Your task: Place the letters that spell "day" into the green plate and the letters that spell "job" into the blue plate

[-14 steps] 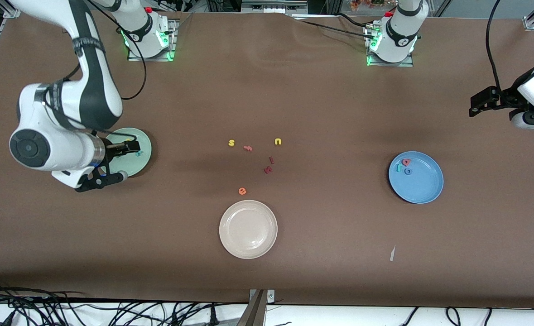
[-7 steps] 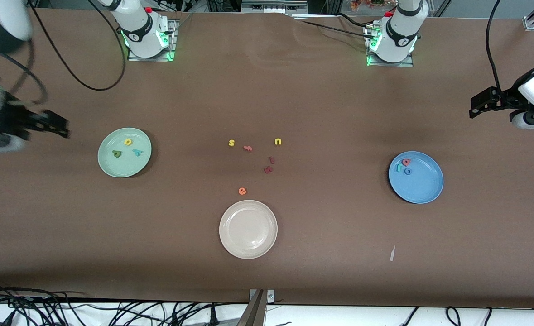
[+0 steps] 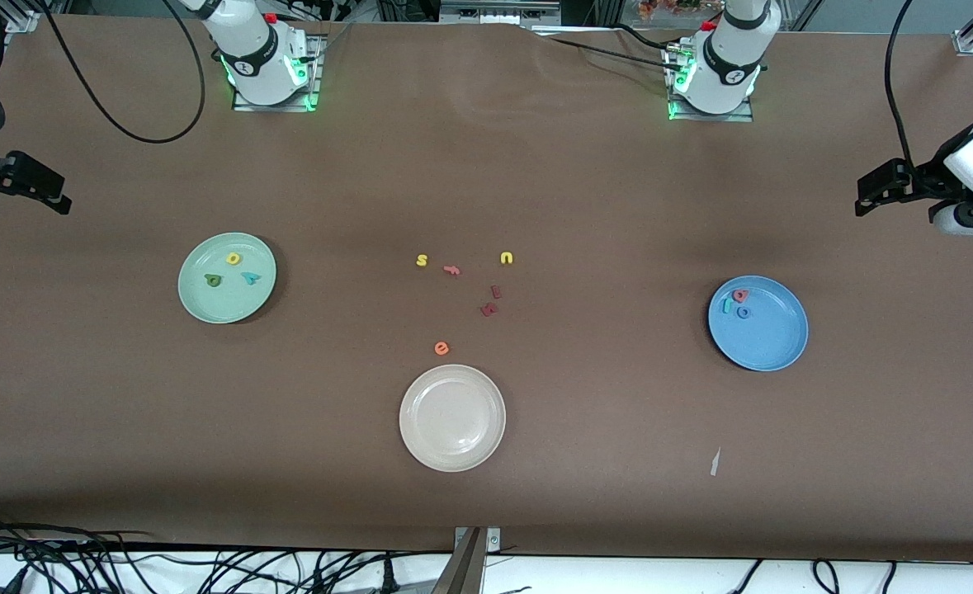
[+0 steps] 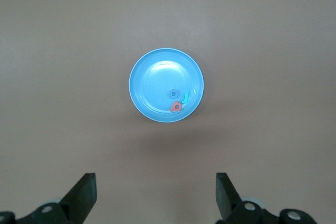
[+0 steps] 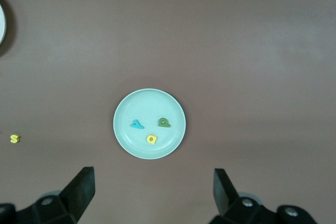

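Green plate (image 3: 227, 278) toward my right arm's end of the table holds dark green "d" (image 3: 213, 280), yellow "a" (image 3: 233, 259), teal "y" (image 3: 250, 277). Blue plate (image 3: 758, 323) toward my left arm's end holds "j" (image 3: 727, 306), "o" (image 3: 743, 312), "b" (image 3: 739, 294). My right end effector (image 5: 152, 190) and left end effector (image 4: 155, 192) are spread, empty, high above their plates.

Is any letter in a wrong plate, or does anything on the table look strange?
No letter is misplaced: d, a, y lie in the green plate, and j, o, b in the blue plate. The only oddity is a small pale scrap on the table, nearer the camera than the blue plate.
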{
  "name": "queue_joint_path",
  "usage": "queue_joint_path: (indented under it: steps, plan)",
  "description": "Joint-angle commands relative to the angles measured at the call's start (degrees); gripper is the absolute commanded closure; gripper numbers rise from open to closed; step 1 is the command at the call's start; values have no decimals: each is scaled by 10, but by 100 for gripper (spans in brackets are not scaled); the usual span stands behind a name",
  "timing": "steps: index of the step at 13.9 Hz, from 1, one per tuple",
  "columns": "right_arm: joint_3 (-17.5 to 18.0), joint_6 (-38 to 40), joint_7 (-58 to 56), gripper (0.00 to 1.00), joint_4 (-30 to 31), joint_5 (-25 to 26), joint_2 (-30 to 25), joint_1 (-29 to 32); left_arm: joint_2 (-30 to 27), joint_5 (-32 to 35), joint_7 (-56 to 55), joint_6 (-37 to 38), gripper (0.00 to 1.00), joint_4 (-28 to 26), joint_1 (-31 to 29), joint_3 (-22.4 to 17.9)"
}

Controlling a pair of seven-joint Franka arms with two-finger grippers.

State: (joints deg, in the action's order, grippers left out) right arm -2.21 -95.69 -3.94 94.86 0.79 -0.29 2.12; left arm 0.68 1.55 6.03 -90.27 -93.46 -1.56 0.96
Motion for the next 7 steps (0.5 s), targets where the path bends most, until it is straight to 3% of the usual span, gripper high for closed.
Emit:
queue_joint_path:
  steps: [1, 7]
  plan:
    - [24, -6, 7, 0, 5, -11, -7, 14, -5, -4, 13, -5, 0, -3, 1, -1]
    - [41, 2, 6, 0, 3, -3, -25, 12, -7, -4, 13, -14, 0, -8, 2, -1]
